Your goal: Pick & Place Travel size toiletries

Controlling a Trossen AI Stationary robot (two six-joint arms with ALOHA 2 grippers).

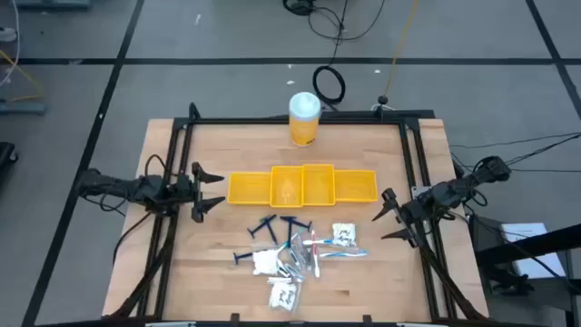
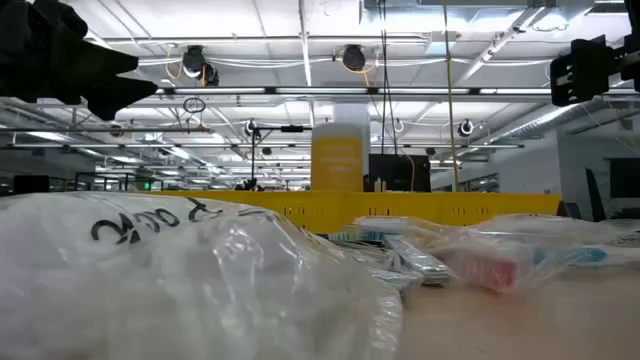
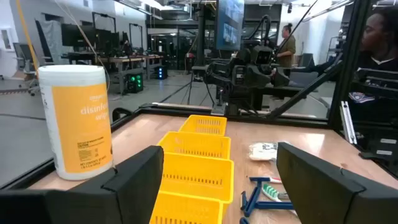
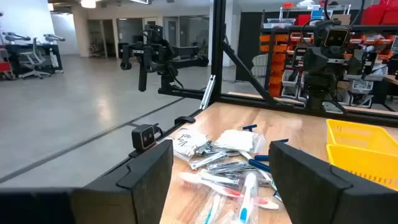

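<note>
The toiletries lie in a loose pile on the table's near middle: dark blue razors [image 1: 277,227], white packets [image 1: 343,234], silvery sachets [image 1: 292,269] and toothbrushes [image 1: 336,252]. They also show in the right wrist view [image 4: 227,163] and, in part, in the left wrist view [image 3: 264,186]. My left gripper [image 1: 211,192] is open and empty at the table's left, beside the bins' left end. My right gripper [image 1: 388,218] is open and empty at the table's right, beside the pile.
A row of yellow bins [image 1: 302,185] stands across the table's middle, far of the pile. A tall yellow canister with a white lid [image 1: 304,118] stands at the far edge. A black frame [image 1: 300,119] runs round the table. People show in the room beyond [image 3: 379,37].
</note>
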